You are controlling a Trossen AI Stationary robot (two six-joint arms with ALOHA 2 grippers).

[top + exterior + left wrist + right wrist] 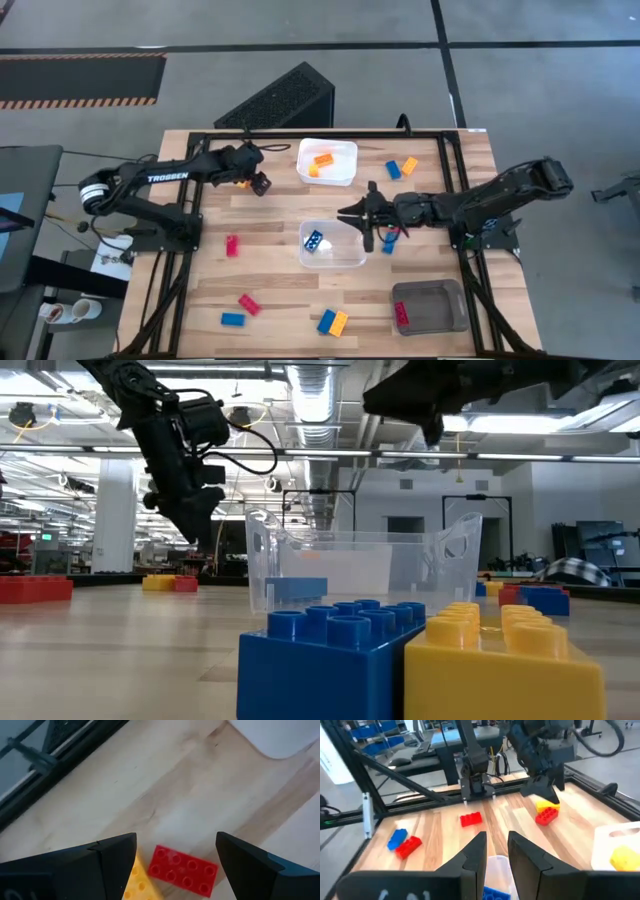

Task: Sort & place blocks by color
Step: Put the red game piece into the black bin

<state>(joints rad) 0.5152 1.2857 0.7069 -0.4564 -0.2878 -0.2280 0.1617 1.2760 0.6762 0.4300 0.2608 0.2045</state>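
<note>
Nearby, red block [183, 871] touching yellow block [136, 881].

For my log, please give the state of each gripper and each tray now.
left gripper: open, over red and yellow blocks.
right gripper: nearly closed, above clear tray.
white tray: holds orange blocks.
clear tray: holds one blue block.
grey tray: holds one red block.
</note>
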